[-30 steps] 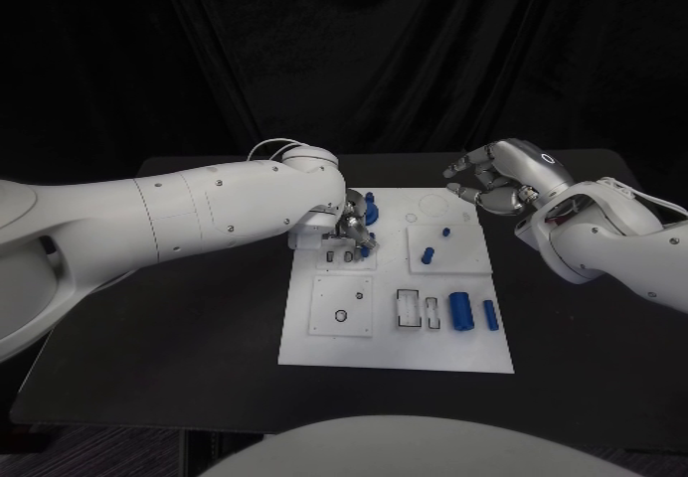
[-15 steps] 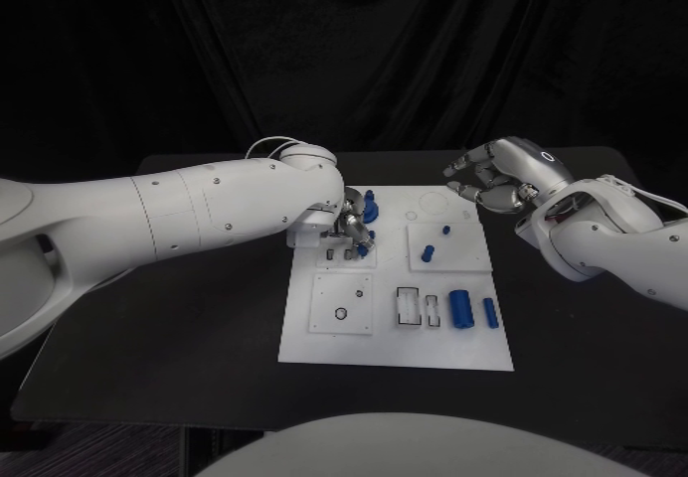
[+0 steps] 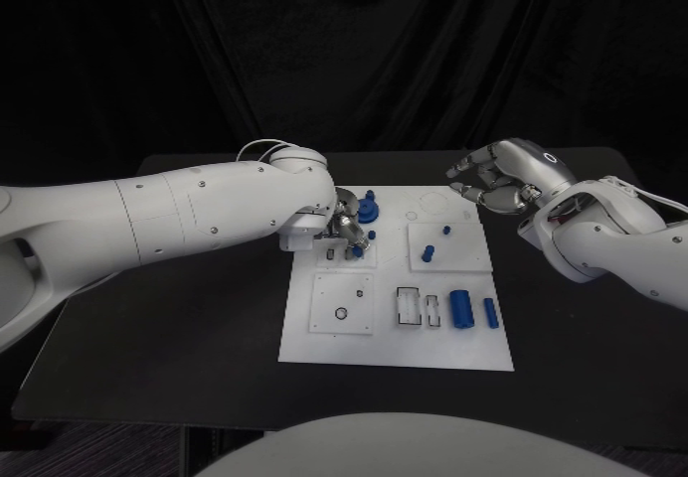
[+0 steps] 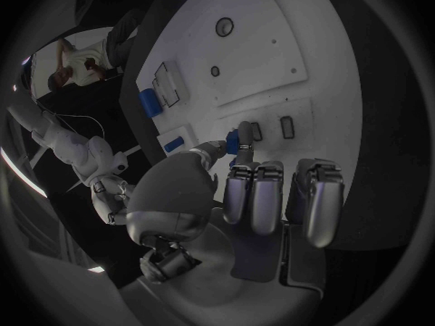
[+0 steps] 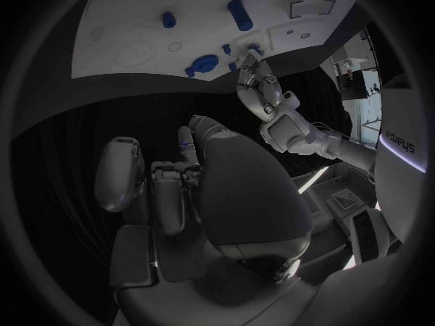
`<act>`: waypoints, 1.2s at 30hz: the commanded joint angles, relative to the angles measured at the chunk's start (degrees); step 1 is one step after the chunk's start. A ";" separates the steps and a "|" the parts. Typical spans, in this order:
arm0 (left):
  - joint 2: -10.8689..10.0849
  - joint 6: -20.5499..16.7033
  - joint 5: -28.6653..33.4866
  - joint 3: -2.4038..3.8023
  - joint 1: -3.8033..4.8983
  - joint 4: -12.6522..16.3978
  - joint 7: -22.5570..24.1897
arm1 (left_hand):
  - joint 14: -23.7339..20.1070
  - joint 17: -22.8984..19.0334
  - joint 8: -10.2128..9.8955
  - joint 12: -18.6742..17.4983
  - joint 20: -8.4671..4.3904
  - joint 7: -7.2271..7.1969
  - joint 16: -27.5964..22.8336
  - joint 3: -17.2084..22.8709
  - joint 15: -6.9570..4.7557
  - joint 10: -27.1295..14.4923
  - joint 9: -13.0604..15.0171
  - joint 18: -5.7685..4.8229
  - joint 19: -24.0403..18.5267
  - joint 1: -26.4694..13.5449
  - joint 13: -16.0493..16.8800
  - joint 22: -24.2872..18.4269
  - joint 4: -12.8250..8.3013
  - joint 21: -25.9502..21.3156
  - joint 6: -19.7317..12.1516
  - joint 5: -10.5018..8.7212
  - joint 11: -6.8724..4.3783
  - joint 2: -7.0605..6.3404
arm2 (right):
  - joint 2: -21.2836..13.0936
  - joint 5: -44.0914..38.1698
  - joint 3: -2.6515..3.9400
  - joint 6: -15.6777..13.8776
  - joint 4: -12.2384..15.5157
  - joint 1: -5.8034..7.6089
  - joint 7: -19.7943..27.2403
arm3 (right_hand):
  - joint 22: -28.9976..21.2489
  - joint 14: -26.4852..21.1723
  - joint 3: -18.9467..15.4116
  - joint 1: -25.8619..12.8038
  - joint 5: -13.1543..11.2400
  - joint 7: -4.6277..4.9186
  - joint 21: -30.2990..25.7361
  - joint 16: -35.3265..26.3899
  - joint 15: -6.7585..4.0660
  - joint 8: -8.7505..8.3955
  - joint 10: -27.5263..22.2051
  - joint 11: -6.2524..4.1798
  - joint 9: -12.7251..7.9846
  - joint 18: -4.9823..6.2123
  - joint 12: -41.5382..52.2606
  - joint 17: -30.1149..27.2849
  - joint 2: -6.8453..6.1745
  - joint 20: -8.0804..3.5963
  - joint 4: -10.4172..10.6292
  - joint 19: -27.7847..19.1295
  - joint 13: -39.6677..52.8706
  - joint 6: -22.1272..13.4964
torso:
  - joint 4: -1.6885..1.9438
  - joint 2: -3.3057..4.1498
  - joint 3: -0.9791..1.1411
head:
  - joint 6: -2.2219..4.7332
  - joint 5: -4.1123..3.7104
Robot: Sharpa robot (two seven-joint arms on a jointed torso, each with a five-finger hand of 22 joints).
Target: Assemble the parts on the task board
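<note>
The white task board (image 3: 359, 343) lies in the middle of the black table. My left hand (image 3: 341, 229) hovers low over the board's far left plate and pinches a small blue part (image 4: 235, 140) between thumb and a finger, just above two small slots (image 4: 286, 127). The same part (image 3: 357, 250) pokes out under the fingers in the head view. A blue gear-shaped part (image 3: 369, 210) stands right beside that hand. My right hand (image 3: 495, 179) hangs above the board's far right corner with its fingers curled in and nothing in them.
A large blue cylinder (image 3: 460, 309) and a thinner blue one (image 3: 490, 314) lie at the board's right, next to two rectangular slots (image 3: 409, 308). A blue peg (image 3: 428, 256) and a small blue stub (image 3: 444, 233) stand on the right plate. A black ring (image 3: 340, 316) sits on the near left plate.
My left hand has shifted slightly toward the board's left side with the small blue part still pinched. The right hand has stayed where it was.
</note>
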 commanded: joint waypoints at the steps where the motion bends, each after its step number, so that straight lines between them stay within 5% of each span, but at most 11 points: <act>1: -0.64 -2.31 0.17 0.04 -0.16 0.95 0.50 | 5.95 15.09 -0.30 0.20 -0.13 -0.02 0.15 0.37 0.07 6.05 0.07 0.30 3.94 -0.70 15.09 13.01 0.09 -0.26 0.31 0.01 -0.09 0.10 | -0.11 -0.10 0.05 0.09 0.05 -0.13 -1.22 | 9.17 6.07 0.18 0.49 0.20 -0.05 -0.38 0.14 0.53 -0.38 6.14 0.32 -0.07 -0.52 0.16 15.09 0.08 0.36 -0.29 0.10 15.10 0.49 | -0.04 -0.08 -0.02 | 0.00 -0.05; 6: -1.81 -3.15 0.17 0.04 -0.16 2.02 0.58 | 5.95 15.09 -0.33 0.20 -0.14 -0.04 0.15 0.63 0.06 6.05 0.18 0.30 3.94 -0.96 15.09 13.02 0.17 -0.27 0.40 -0.07 -0.10 0.09 | -0.12 -0.10 0.05 0.16 0.02 -0.14 -1.23 | 9.15 6.07 0.21 0.51 0.23 -0.04 -0.44 0.14 0.54 -0.39 6.14 0.34 -0.07 -0.51 0.16 15.09 0.08 0.37 -0.32 0.08 15.10 0.52 | 0.08 -0.09 0.11 | 0.00 -0.02; 36: -3.87 -4.06 0.17 0.03 -0.50 2.23 0.35 | 5.95 15.09 -0.99 0.20 -0.13 0.04 0.15 1.92 0.08 6.05 0.99 0.41 3.61 -3.06 15.09 12.69 0.88 -0.41 0.38 -2.91 -0.04 -0.21 | -0.12 -0.10 0.05 0.32 0.13 -0.19 -1.08 | 9.13 6.07 0.27 0.56 0.29 -0.01 -0.52 0.14 0.57 -0.39 6.14 0.38 -0.07 -0.49 0.16 15.09 0.08 0.40 -0.37 0.05 15.10 0.62 | -0.17 0.06 0.00 | 0.00 0.85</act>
